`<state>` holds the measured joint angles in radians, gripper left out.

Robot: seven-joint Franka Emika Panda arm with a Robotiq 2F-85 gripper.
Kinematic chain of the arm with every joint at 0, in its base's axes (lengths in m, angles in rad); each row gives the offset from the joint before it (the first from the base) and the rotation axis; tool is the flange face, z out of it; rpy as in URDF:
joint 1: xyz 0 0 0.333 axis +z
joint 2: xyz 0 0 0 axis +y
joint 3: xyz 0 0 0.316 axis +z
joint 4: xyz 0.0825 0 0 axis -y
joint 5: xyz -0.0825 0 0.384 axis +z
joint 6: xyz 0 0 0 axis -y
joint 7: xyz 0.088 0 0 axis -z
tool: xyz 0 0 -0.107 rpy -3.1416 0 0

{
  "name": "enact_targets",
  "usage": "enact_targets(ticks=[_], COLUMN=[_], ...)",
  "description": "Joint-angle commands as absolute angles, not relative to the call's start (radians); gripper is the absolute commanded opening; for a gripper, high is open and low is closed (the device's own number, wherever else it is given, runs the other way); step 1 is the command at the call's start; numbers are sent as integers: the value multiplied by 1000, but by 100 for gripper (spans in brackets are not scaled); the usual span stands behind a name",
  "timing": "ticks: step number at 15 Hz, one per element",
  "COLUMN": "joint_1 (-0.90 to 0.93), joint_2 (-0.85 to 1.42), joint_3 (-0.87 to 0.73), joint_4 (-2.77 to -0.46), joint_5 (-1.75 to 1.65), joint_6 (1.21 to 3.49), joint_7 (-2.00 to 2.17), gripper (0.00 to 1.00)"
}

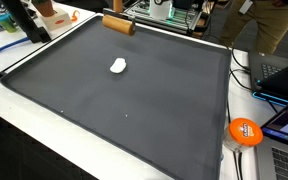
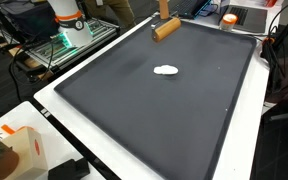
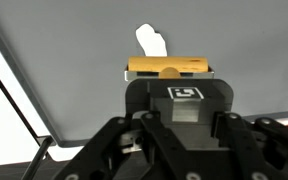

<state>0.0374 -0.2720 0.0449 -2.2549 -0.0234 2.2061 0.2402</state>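
My gripper (image 3: 180,118) is at the far edge of the dark grey mat (image 1: 134,110), and only what it holds shows at the top of both exterior views (image 1: 115,8) (image 2: 165,10). It appears shut on a tan wooden roller (image 3: 170,68), which lies crosswise at the fingertips. The roller hangs slightly tilted just over the mat's far edge in both exterior views (image 1: 119,24) (image 2: 165,29). A small white lump (image 1: 118,66) lies on the mat near its middle, apart from the gripper. It also shows in an exterior view (image 2: 166,70) and beyond the roller in the wrist view (image 3: 150,41).
The mat (image 2: 174,110) covers a white table (image 2: 59,105). An orange round object (image 1: 245,131) and laptops (image 1: 284,85) sit beside the mat. An orange-and-white box (image 2: 19,145) and a plant stand at a near corner. Equipment and a person stand behind the far edge.
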Motion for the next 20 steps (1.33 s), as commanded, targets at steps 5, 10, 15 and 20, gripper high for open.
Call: enact_targets(ticks=[5,10,15,20], joint_1=[-5,-4,-9,1], joint_2=[-372,-340,-347,-431], joint_3=[45,47,87,120], joint_4=[-2348,-2320,-2331,-2411], joint_5=[-87,-73,-109,-103], joint_6=[2217,2203,2167,2184], joint_7=[177,178,277,345], gripper=[22,22,22,22])
